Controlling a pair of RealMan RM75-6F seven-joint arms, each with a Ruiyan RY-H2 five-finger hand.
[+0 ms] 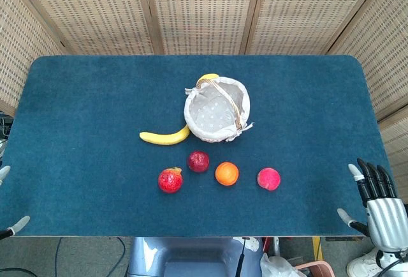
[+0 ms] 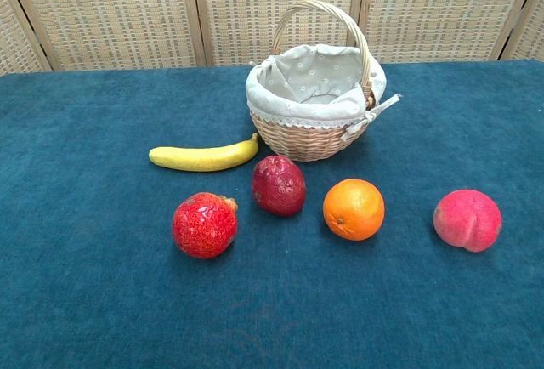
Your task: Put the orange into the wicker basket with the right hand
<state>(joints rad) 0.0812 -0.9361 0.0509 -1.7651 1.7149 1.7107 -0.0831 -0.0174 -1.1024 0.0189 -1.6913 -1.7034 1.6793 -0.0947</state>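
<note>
Round orange fruit (image 1: 227,173) lies on the blue felt tabletop (image 1: 83,111), well apart from the right hand (image 1: 380,202) and off to that hand's left, slightly further out from the robot. Nothing touches it.

Right hand: silver palm, black fingers (image 1: 373,180) spread apart and pointing away from the robot, holding nothing, at the near right corner of the tabletop. Chest view does not show it.

Pink-red peach (image 1: 268,179) sits between the orange and the right hand, nearer the orange. Dark red rounded fruit (image 1: 198,161) just beyond the orange on the side away from the hand; bright red pomegranate (image 1: 170,180) further that way again.

Wicker basket with arched handle and pale dotted cloth liner (image 1: 217,111) stands upright behind the orange, further from the robot, up and left of the right hand. Yellow banana (image 1: 167,136) lies beside the basket's far side from the hand, its tip close against the basket base.

Left hand (image 1: 7,226): only pale fingertips show at the near left edge; cannot tell how it is set.
</note>
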